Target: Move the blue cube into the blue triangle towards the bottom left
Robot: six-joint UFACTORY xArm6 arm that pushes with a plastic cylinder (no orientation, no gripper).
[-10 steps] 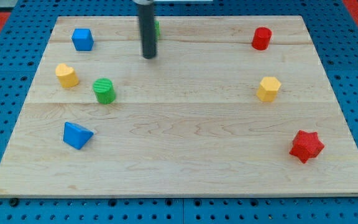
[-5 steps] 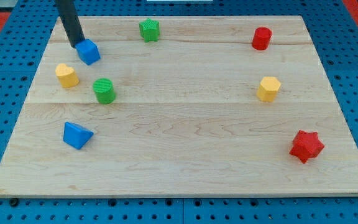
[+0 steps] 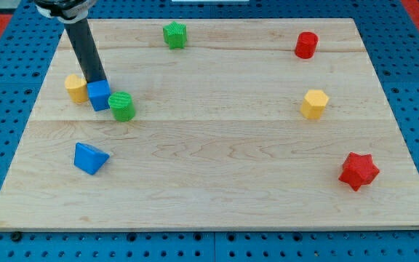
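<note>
The blue cube (image 3: 99, 95) sits at the board's left, wedged between the yellow block (image 3: 76, 88) on its left and the green cylinder (image 3: 122, 106) on its right, touching or nearly touching both. My tip (image 3: 95, 80) rests against the cube's top edge, just above it in the view. The blue triangle (image 3: 90, 158) lies below the cube, toward the view's bottom left, well apart from it.
A green star-like block (image 3: 174, 34) is at the top middle. A red cylinder (image 3: 306, 45) is at the top right, a yellow hexagonal block (image 3: 314, 103) at the right, and a red star (image 3: 358, 171) at the bottom right. The wooden board (image 3: 217, 189) sits on a blue pegboard.
My tip moved from the top middle to the top left, met the blue cube and pushed it down the view, between the yellow block and the green cylinder.
</note>
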